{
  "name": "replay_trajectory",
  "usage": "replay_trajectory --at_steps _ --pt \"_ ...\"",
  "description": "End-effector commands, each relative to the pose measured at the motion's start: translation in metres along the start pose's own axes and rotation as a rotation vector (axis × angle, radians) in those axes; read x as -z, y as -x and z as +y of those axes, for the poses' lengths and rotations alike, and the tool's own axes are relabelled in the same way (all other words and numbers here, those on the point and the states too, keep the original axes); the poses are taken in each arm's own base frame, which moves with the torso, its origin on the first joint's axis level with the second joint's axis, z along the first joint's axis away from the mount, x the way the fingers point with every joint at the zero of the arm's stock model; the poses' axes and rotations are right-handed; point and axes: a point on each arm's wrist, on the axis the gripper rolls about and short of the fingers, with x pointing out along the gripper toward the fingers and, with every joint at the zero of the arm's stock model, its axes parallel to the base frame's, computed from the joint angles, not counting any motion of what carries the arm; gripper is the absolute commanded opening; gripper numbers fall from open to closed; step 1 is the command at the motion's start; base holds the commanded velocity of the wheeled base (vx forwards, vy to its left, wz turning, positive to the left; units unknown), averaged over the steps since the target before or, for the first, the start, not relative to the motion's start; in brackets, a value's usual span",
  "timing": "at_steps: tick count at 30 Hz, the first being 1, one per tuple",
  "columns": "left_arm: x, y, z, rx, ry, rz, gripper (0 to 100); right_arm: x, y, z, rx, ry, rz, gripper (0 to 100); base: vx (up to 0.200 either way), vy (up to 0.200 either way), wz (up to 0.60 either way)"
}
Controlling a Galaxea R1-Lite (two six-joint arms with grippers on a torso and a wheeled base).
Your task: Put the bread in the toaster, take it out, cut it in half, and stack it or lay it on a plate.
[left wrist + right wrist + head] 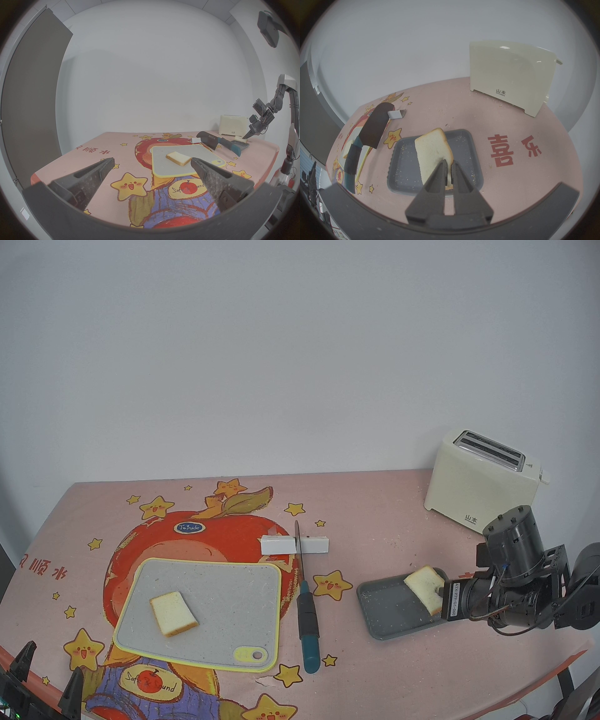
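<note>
While pinched by one edge in the right gripper (439, 597), held tilted over the grey plate (375, 615): one bread half (426, 589). Judged late in the task. Toasting and cutting apparently done, going by two cut pieces and no bread poking out of the toaster (481, 480) slots. Likely left to do: set this piece down flat, then fetch the second bread half (173, 613) from the cutting board (231, 596) and stack it or lay it alongside. Not yet released.

Relative to the claw: crust edge caught between the fingertips, jaws squeezed nearly together on it, most of the piece sticking out ahead of the tips toward the middle of the plate. In the right wrist view, bread half (432, 156) leaning, low end at or just above the grey plate (400, 150) floor; unable to tell contact. In the head view, placed at the plate's far right corner, the one nearest the toaster.

Outward: second bread half flat on the board, left of its middle, well apart from the plate. Knife (304, 596) between board and plate, handle toward the robot, blade laid across a white rest (294, 545). Toaster behind the plate at the back right of the table. Left gripper (50, 671) low at the near left table edge, fingers spread wide, holding nothing, well apart from the second bread half (178, 158).
</note>
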Motion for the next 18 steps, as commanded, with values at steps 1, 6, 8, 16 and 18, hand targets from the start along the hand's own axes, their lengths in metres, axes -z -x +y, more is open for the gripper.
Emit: replay_trajectory --at_steps 1,6,8,16,18 --pt "0.0048 -0.0013 0.0001 -0.001 0.0 0.018 100 0.0026 -0.0038 0.0016 0.004 0.009 0.016 0 0.0 0.0 0.0" --pt "0.0048 -0.0013 0.0 0.0 0.0 0.018 100 0.0055 -0.0071 0.0012 0.012 0.017 0.031 0 0.0 0.0 0.0" --pt "0.0048 -0.0013 0.0 -0.001 0.0 0.018 100 0.0073 -0.0112 0.0017 0.022 0.022 0.044 0 0.0 0.0 0.0" --pt "0.0048 -0.0013 0.0 -0.001 0.0 0.018 100 0.0081 -0.0116 0.0019 0.02 0.026 0.048 0 0.0 0.0 0.0" --pt "0.0048 -0.0013 0.0 0.0 0.0 0.018 100 0.0075 -0.0116 0.0018 0.02 0.024 0.047 0 0.0 0.0 0.0"
